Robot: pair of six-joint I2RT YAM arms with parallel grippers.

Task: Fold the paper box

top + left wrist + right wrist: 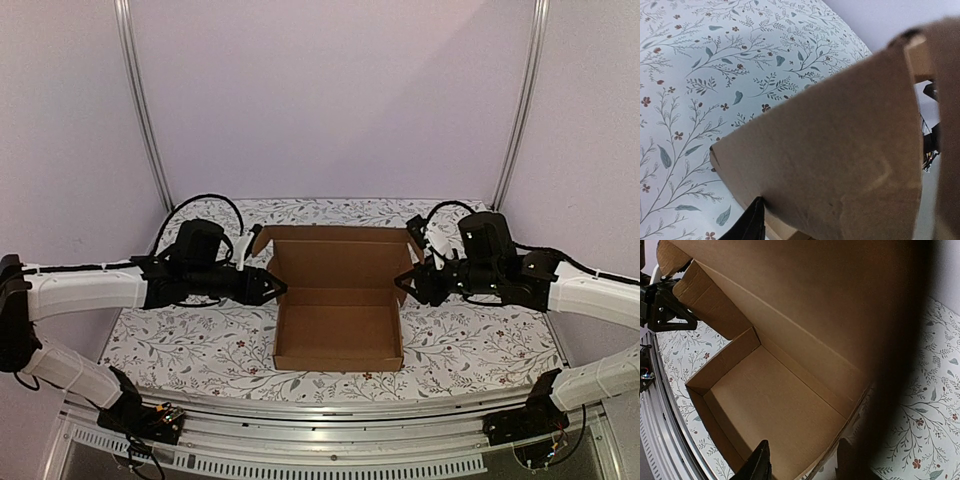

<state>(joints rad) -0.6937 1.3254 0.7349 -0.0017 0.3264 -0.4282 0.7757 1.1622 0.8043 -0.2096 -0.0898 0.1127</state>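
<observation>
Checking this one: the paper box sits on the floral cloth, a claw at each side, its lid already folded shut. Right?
Not quite. The paper box is open: its lid stands up at the far side, as the top external view shows. The rest holds: left claw and right claw at its sides, floral cloth beneath.

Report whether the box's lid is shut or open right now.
Open. The paper box has its lid standing upright along the far side, and its empty inside shows from above.
</observation>
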